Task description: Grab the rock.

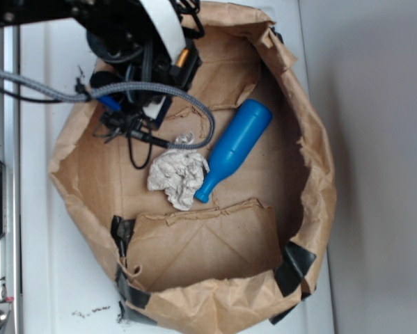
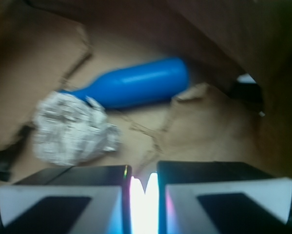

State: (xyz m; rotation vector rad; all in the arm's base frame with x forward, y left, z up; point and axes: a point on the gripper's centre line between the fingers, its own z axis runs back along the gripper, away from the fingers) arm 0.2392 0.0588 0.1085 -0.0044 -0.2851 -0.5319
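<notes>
The rock is hidden in both views. In the exterior view my gripper (image 1: 128, 125) hangs over the upper left of the brown paper bag's floor (image 1: 104, 174), under the arm and its cables. In the wrist view the two black fingers (image 2: 87, 175) stand almost together, with only a narrow bright slit at the gripper (image 2: 143, 171) and nothing dark showing in it. The crumpled whitish paper wad (image 2: 72, 129) lies just ahead of the left finger, apart from it. It also shows at the bag's middle as a pale paper wad (image 1: 178, 177).
A blue plastic bottle (image 1: 234, 147) lies tilted beside the wad, neck touching it; in the wrist view the bottle (image 2: 136, 87) lies beyond the wad. The bag's rolled walls (image 1: 312, 160) ring the floor, with a torn inner flap (image 1: 208, 240) and black tape patches (image 1: 294, 268).
</notes>
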